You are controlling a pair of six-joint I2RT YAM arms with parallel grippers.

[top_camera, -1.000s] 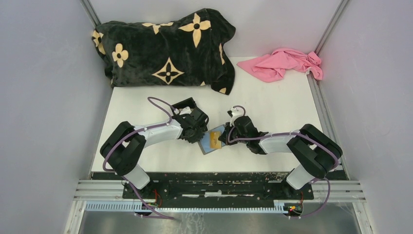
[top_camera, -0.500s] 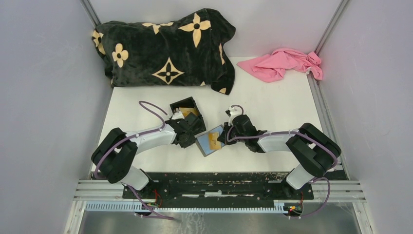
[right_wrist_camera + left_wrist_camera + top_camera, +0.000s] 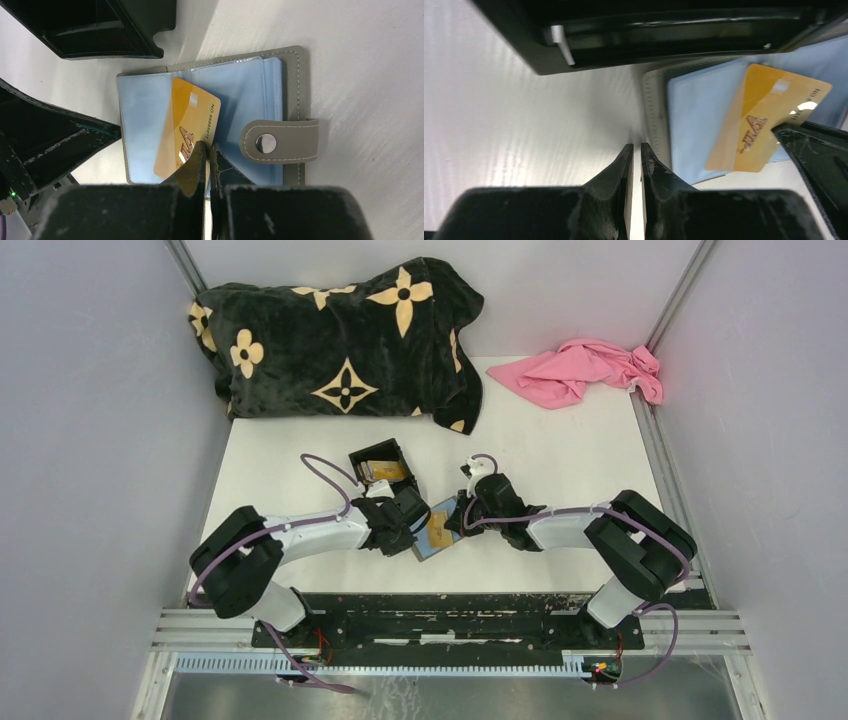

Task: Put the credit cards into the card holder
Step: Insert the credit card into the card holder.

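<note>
Since the coming move turns on how the gold card (image 3: 192, 117) sits against its sleeve, we record that relation first. We find the card holder (image 3: 240, 85) lying open and flat on the surface (image 3: 375, 50), at the centre of the right wrist view, with its clasp tab (image 3: 280, 142) pointing to the right of the frame. The gold card lies askew across the holder's middle. Its long axis runs from lower left to upper right, not square to the sleeves. Its left part looks paler, as if under the clear sleeve, and its right part is bare. We judge it partly inserted, not seated.

The right pincer (image 3: 208, 147) is closed, with its tips at the middle of the card's right long edge, bottom centre of the frame. We cannot tell whether it nips the edge or only bears down on it. The sleeve lies to the left of those tips, so we judge that any push must go leftward.

The left pincer (image 3: 636, 147) shows only a narrow slit with nothing in it. Its tips are over bare surface just beside the holder's left edge, opposite the right pincer. We judge it placed to stop the holder sliding. The right arm is the nearer to the card.

A black box (image 3: 380, 462) lies just above and left of the holder in the top view. Its contents are too small to read.
</note>
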